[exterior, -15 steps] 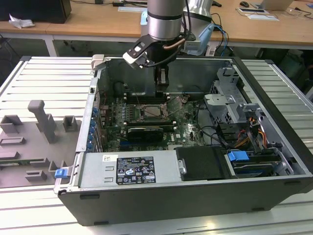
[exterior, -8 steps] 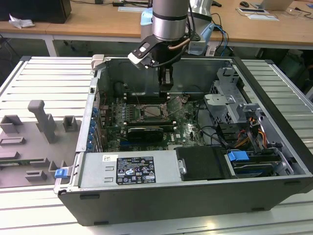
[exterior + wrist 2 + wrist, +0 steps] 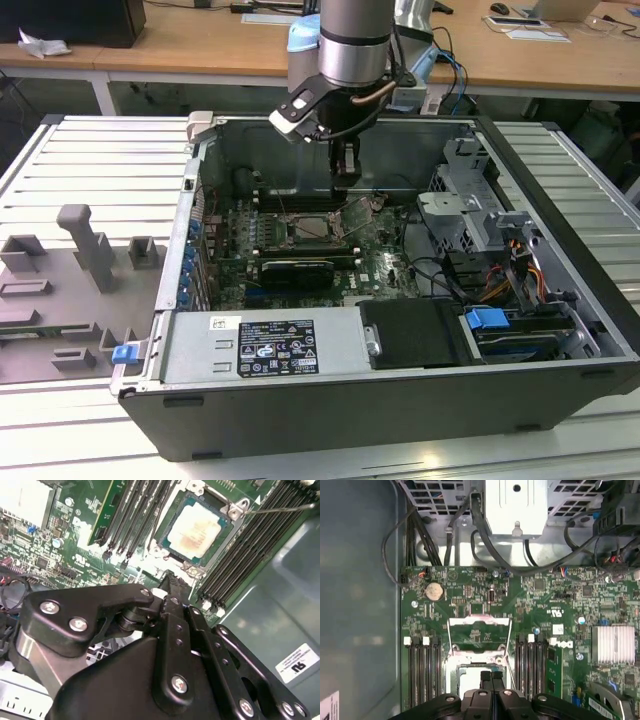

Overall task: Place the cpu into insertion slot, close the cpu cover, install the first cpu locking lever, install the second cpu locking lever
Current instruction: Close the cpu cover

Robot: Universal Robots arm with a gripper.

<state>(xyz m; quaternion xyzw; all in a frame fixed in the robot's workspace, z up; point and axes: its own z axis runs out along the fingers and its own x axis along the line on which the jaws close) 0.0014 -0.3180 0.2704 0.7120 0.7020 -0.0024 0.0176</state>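
Exterior view: the gripper [image 3: 345, 187] hangs inside the open computer case [image 3: 400, 400], just above the insertion slot [image 3: 313, 230].

Second wrist view: the cpu [image 3: 196, 527] sits seated in the slot, near the gripper's tip but not touching it.

First wrist view: jaws pressed together, nothing between them. The cpu cover [image 3: 480, 622] appears raised.

We see a black label [image 3: 262, 346] with white print and small round signs on the grey metal box [image 3: 200, 352] at the front of the computer. Its words are too small for us to read. In the second wrist view a white sticker [image 3: 296, 663] with dark print sits on the grey case wall [image 3: 260, 610]. The green board [image 3: 75, 555] has tiny white letters and a small white triangle [image 3: 257, 500] near a corner of the insertion slot [image 3: 162, 532].
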